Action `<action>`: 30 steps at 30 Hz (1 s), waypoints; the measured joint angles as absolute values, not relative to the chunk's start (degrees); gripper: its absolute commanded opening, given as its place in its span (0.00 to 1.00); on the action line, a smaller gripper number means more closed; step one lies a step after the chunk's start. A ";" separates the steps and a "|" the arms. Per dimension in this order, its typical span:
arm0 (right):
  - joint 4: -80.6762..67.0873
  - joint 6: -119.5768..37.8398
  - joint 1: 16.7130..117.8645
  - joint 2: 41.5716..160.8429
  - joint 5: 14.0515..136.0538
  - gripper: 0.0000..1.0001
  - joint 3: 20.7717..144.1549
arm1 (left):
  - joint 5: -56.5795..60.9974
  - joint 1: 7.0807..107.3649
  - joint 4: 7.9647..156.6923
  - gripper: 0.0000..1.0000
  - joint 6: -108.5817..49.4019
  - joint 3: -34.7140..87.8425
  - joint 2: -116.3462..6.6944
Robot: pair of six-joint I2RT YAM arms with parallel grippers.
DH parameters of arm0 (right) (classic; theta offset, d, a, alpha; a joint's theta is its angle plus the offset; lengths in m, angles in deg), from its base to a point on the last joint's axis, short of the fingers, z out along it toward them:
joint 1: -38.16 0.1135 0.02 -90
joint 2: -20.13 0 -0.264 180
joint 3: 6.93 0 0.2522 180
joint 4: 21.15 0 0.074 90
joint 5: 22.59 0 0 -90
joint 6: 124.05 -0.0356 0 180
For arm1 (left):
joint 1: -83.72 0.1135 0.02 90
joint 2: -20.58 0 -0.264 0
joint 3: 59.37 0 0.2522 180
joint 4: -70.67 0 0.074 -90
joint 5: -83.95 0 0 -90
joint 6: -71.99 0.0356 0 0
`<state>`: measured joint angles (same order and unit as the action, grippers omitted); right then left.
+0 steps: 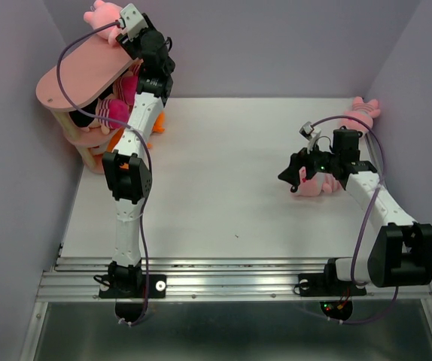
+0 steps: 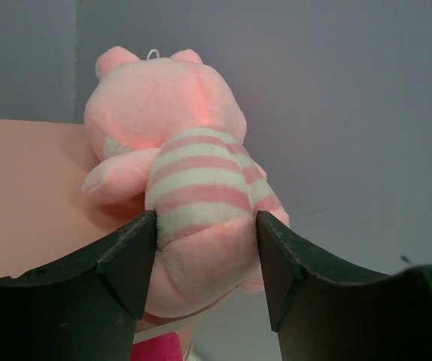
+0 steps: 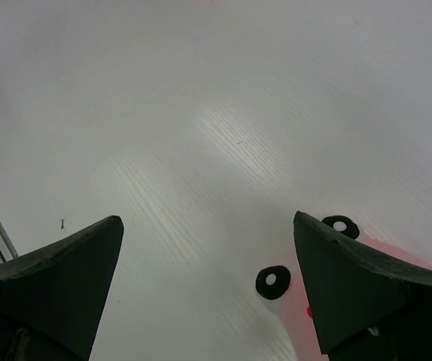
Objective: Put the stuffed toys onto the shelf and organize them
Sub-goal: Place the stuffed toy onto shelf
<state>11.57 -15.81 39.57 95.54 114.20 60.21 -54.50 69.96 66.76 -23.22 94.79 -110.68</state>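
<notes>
The white table (image 1: 223, 188) is my working floor. The pink three-tier shelf with oval boards and pale wooden posts (image 1: 80, 83) stands in its far left corner, so everything has to travel that way.

I have the left arm stretched up over the top board because the lower tiers already hold plush. Magenta-striped dolls (image 1: 114, 109) fill the middle level, and an orange plush toy (image 1: 156, 124) lies at the shelf's foot.

The right arm is bent low at mid-right, with the right gripper (image 1: 290, 174) just over a light pink plush animal (image 1: 314, 184) lying on the table. Its fingers (image 3: 351, 278) are spread wide with nothing between them, ready to come down on that toy. Another pink striped plush (image 1: 366, 109) lies in the far right corner, so I judge the job partly done.

The light pink striped plush animal (image 2: 193, 180) sits at the far end of the top board. The left gripper (image 2: 206, 226) flanks its lower body. The pads sit against the fabric on both sides, but I cannot tell whether they are pressing it or merely alongside it.
</notes>
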 measured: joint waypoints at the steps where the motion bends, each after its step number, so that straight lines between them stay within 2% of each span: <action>1: 11.57 -15.81 39.48 95.46 114.35 1.00 60.21 | -54.43 69.96 66.94 0.70 -23.38 94.79 -110.64; 7: 11.57 -15.84 39.20 94.93 114.74 1.00 60.21 | -53.86 69.96 69.10 0.79 -25.23 94.79 -110.03; 15: 11.55 -15.84 38.54 94.71 115.18 1.00 60.21 | -52.49 69.96 71.57 0.98 -27.35 94.77 -108.41; 30: 11.55 -15.79 37.95 93.80 115.42 1.00 60.21 | -45.69 69.96 74.06 0.99 -34.39 89.11 -99.12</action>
<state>11.55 -15.79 37.95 93.80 115.42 60.21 -45.69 69.96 74.06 -34.39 89.11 -99.12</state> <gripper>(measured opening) 0.998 0.986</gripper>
